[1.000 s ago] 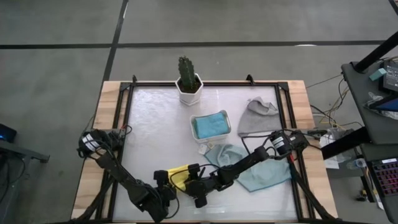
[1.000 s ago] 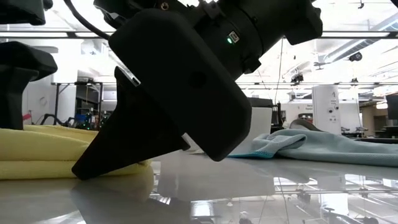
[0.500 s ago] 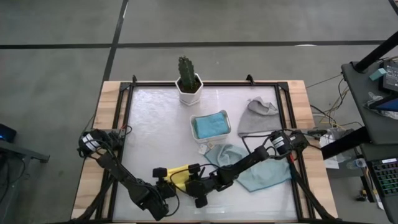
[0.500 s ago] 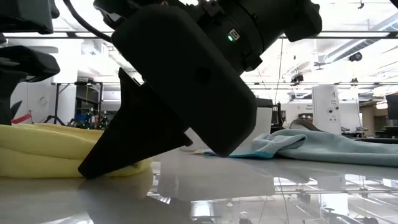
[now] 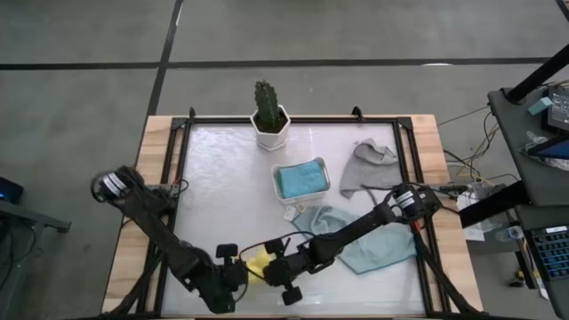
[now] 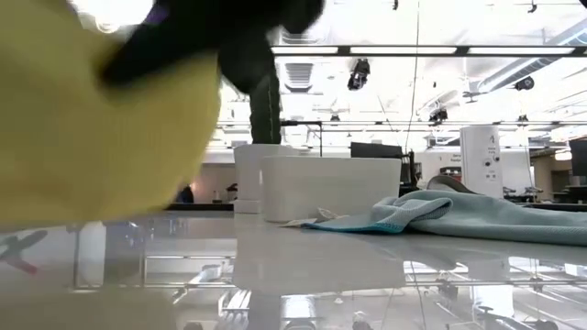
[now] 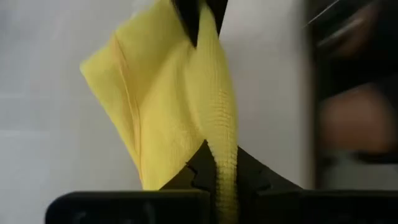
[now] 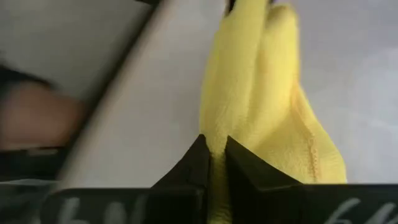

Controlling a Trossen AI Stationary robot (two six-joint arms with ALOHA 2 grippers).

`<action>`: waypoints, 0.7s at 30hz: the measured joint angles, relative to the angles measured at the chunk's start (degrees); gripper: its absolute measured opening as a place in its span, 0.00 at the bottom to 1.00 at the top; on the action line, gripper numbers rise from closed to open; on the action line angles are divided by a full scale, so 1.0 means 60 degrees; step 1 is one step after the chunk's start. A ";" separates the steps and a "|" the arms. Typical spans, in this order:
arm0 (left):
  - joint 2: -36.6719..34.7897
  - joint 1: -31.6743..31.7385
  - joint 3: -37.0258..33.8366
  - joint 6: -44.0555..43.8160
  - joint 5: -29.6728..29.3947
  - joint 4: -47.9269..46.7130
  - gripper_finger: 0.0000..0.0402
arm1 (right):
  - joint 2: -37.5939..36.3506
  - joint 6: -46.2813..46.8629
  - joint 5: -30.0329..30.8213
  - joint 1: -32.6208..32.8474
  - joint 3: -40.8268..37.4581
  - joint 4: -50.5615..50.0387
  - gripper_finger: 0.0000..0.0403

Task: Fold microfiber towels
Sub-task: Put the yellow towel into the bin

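Soft, finely ribbed yellow cloth (image 7: 180, 118), glossy white worktop (image 5: 222, 178) with bare wooden edges, matt black fingers (image 7: 193, 177).

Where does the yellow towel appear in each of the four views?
High view: yellow towel near the table's front edge, between the two end effectors.
Low view: fills the upper left, lifted off the table.
Left wrist view: hangs in the centre, pinched by the left end effector.
Right wrist view: centre-right, pinched by the right end effector.
Shared landmark: the white tabletop.
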 joint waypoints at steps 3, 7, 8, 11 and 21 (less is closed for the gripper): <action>-0.0718 0.0014 -0.0047 -0.0037 0.0078 0.0939 0.02 | -0.0123 0.0574 -0.1366 -0.0002 0.0925 -0.1130 0.05; -0.1044 0.0058 -0.0246 0.0184 0.0051 0.2594 0.02 | -0.0127 0.1240 -0.2272 0.0009 0.2010 -0.2516 0.05; -0.1031 0.0062 -0.0289 0.0290 0.0047 0.2850 0.02 | -0.0114 0.1262 -0.2394 0.0019 0.2214 -0.2782 0.05; -0.0763 0.0054 -0.0285 0.0483 -0.0032 0.3161 0.01 | -0.0093 0.1401 -0.2511 0.0020 0.2686 -0.3541 0.05; 0.0057 0.0045 -0.0307 0.0742 -0.0827 0.3959 0.00 | -0.0059 0.1408 -0.2373 -0.0079 0.2678 -0.4280 0.30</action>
